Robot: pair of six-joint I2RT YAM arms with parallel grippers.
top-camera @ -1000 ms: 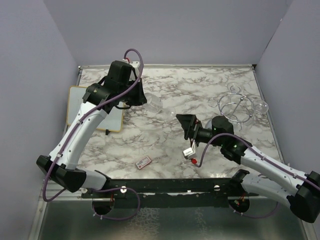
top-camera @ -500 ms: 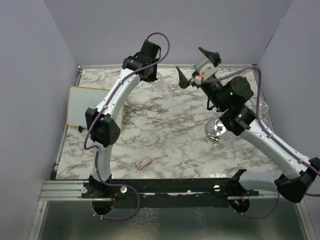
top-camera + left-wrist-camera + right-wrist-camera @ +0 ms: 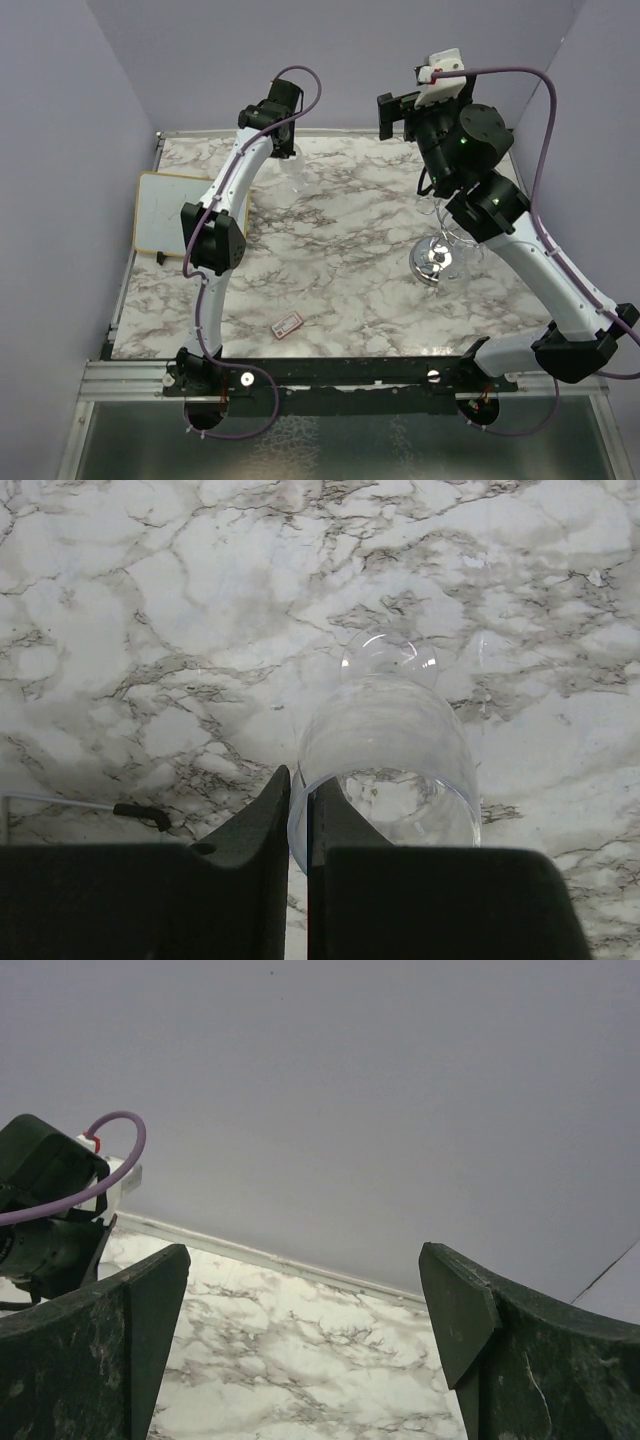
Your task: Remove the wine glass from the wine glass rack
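My left gripper [image 3: 298,792] is shut on the rim of a clear wine glass [image 3: 385,770], one finger inside the bowl and one outside. It holds the glass above the marble near the back wall. In the top view the glass [image 3: 295,178] hangs below the left gripper [image 3: 283,150]. The chrome wine glass rack [image 3: 437,258] stands at the right with its mirror disc base showing; my right arm hides its upper part. My right gripper [image 3: 400,112] is open and empty, raised high above the rack. In its wrist view [image 3: 305,1310] it faces the back wall.
A framed whiteboard [image 3: 185,213] lies at the left table edge. A small red and white card [image 3: 288,323] lies near the front. Grey walls close in the table on three sides. The left arm's wrist [image 3: 45,1215] shows at the left of the right wrist view.
The left arm has come lower, and the right arm has risen from low over the table. The left arm carried the glass toward the back wall. The right arm swung up from mid-table to above the rack, jaws open.
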